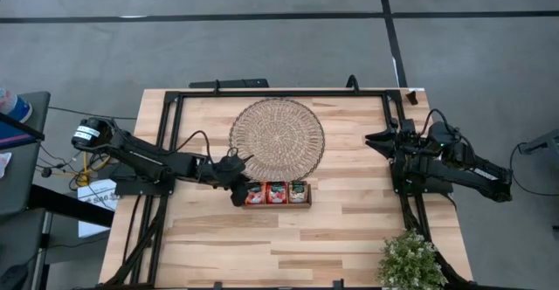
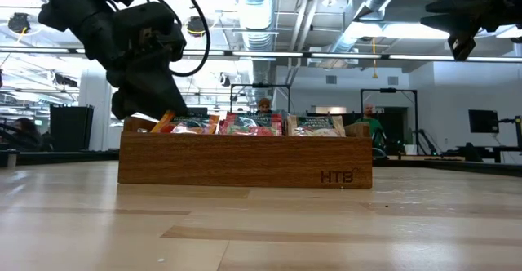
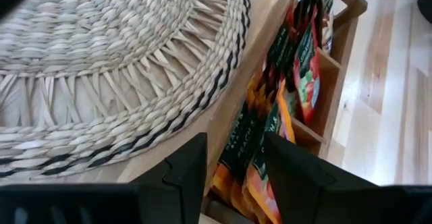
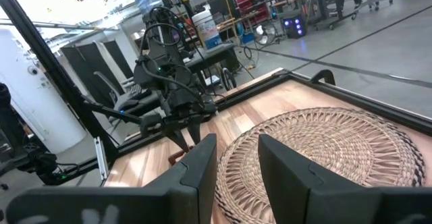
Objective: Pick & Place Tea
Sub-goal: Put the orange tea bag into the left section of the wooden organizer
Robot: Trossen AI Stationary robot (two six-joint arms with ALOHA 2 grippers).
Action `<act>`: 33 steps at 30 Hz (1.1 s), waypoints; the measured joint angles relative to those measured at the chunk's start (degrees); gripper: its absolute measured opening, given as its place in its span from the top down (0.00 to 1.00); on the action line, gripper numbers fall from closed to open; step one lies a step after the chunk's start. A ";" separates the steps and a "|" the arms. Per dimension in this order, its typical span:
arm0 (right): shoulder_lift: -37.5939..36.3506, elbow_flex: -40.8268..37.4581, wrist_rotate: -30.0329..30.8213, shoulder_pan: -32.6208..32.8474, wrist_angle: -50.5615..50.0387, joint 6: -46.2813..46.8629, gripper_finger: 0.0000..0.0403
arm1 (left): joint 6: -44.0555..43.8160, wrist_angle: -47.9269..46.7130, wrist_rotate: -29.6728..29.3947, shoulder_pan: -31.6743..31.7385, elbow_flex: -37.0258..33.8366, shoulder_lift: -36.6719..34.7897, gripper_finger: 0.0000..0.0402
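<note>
Wooden tray (image 1: 278, 204), three compartments, sits on my counter (image 1: 349, 229) just beside the near rim of the round woven mat (image 1: 277, 137); its long axis runs across the counter, left to right

Tea sachets (image 1: 277, 193): red-orange and green packets standing on edge in all three compartments, tops showing above the tray wall in the low view (image 2: 245, 124)

My left claw (image 1: 238, 188): at the tray's left end, directly over the leftmost compartment. Fingers (image 3: 182, 177) spread, one to either side of the upright sachets (image 3: 270, 129) in that compartment, pinching nothing as far as I can see. The packets lie straight ahead of and below the fingertips, their flat faces roughly parallel to my fingers

My right claw (image 1: 377, 140): parked high at the right edge of the counter, well apart from the tray, fingers (image 4: 202, 163) parted and empty, pointing over the mat (image 4: 324, 150) towards the left arm

Potted plant (image 1: 410, 259): near right corner, clear of the work

Judgement: the left arm is far nearer; the coming move turns on dropping straight down and closing across a sachet's thin side
</note>
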 joint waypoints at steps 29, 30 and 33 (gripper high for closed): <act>0.02 0.00 -0.07 -0.01 -0.31 -0.02 0.75 | 2.95 -3.69 1.69 2.27 3.87 0.05 0.66; 0.02 0.00 -0.07 0.01 -0.31 -0.02 0.75 | 2.93 -3.28 1.87 2.27 3.87 0.50 0.66; 0.02 0.00 -0.08 0.02 -0.28 -0.02 0.75 | 2.65 -2.53 4.02 2.27 3.85 2.13 0.66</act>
